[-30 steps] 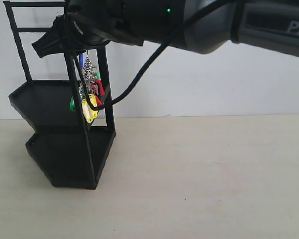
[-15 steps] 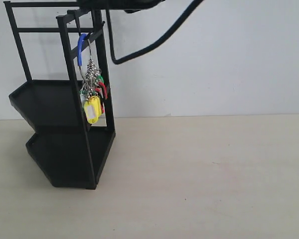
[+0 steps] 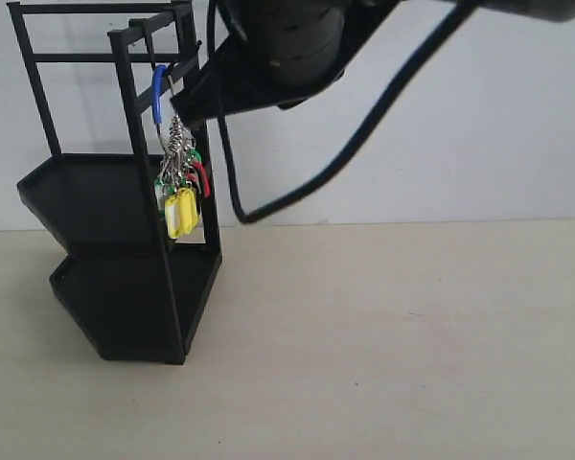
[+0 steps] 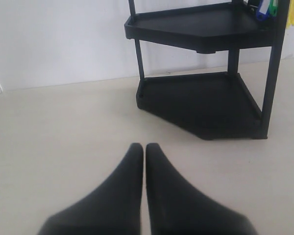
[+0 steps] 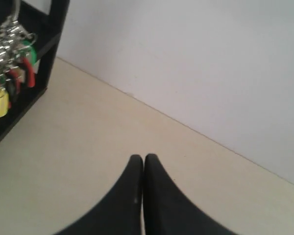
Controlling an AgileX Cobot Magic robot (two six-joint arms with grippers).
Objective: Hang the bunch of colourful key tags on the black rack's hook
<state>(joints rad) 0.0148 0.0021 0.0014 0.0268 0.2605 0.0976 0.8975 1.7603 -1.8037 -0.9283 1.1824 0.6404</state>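
- Exterior view: the colourful key tag bunch hangs free on the black rack. Its blue-sleeved loop is caught at the hook under the top rail, and the tags dangle beside the front upright.
- Right wrist view: right gripper has its fingers pressed together with nothing between them. The tags sit off to one side, apart from it.
- Change: a second ago this gripper was up at the rail, covering the top of the loop. It has since let go and pulled clear, and the arm now crosses the upper frame just beside the bunch.
- The bunch stayed put through the release; the yellow tag has only shifted slightly.
- Left gripper is closed and empty, low over the table, facing the rack.
- Judgement: the hang looks done; only the retreat remains. Risk: arm or cable brushing the loop off.
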